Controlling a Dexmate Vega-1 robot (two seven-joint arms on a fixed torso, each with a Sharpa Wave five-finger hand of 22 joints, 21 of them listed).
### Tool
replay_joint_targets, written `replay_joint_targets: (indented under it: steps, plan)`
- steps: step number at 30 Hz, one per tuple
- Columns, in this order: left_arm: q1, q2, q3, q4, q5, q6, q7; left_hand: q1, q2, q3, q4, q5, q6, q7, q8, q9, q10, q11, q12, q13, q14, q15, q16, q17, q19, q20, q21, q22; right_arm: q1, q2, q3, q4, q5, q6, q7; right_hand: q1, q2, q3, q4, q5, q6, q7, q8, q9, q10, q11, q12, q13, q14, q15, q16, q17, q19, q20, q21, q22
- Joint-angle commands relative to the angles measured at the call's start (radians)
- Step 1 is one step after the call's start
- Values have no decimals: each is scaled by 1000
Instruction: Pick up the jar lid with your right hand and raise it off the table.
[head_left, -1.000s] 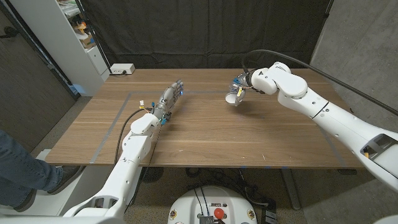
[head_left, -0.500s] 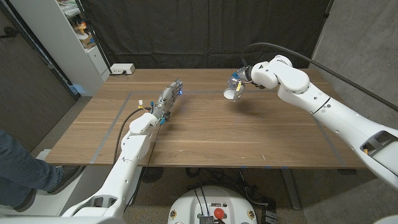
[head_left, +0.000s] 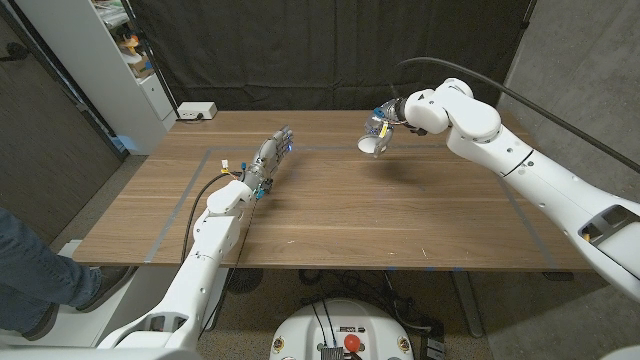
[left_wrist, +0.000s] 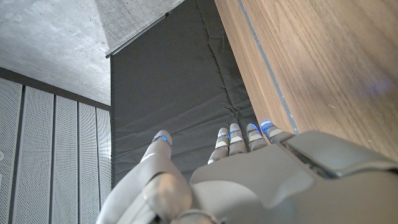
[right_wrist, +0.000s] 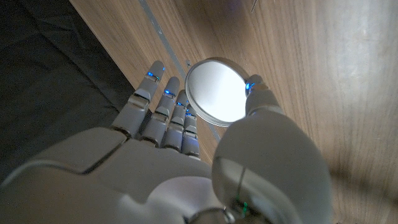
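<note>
The jar lid (head_left: 369, 146) is a round white disc with a metal rim, and my right hand (head_left: 382, 130) holds it in the air above the far right part of the wooden table (head_left: 340, 215). In the right wrist view the lid (right_wrist: 216, 93) is pinched between the thumb (right_wrist: 260, 98) and the fingers (right_wrist: 168, 112), its pale face toward the camera. A faint shadow lies on the wood under it. My left hand (head_left: 271, 158) is held above the table left of centre with nothing in it, fingers straight and apart, as the left wrist view (left_wrist: 249, 162) also shows.
A white box (head_left: 197, 111) sits at the table's far left corner. Grey tape lines (head_left: 195, 185) mark a rectangle on the wood. A white shelf unit (head_left: 120, 60) stands off the far left. A person's leg in jeans (head_left: 35, 270) is at the left edge.
My right hand has lifted the lid higher and drawn it slightly toward the far edge. The left hand has not moved.
</note>
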Motion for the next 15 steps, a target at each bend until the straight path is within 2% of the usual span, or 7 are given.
replay_joint_targets:
  steps: [1,15]
  plan:
    - [-2,2,-3,1,-1,-3,-3,3,13,2,-6,5,6,3,5,3,4,1,8,3,-6,-3,7,3,-4,0,3,2,29,6,13,-11,28,-23,23,27,30,11,5,-4,66,-61,4,4,9,-2,0,2,8,-9,-2,4,9,-1,0,3]
    - [0,5,-1,-10,2,5,-4,3,14,2,-6,5,6,4,5,3,6,2,9,3,-3,-1,7,3,-4,0,4,2,49,-1,38,-35,82,-55,30,25,30,12,6,-14,70,-64,2,3,16,3,0,7,23,-8,1,7,19,-2,1,3]
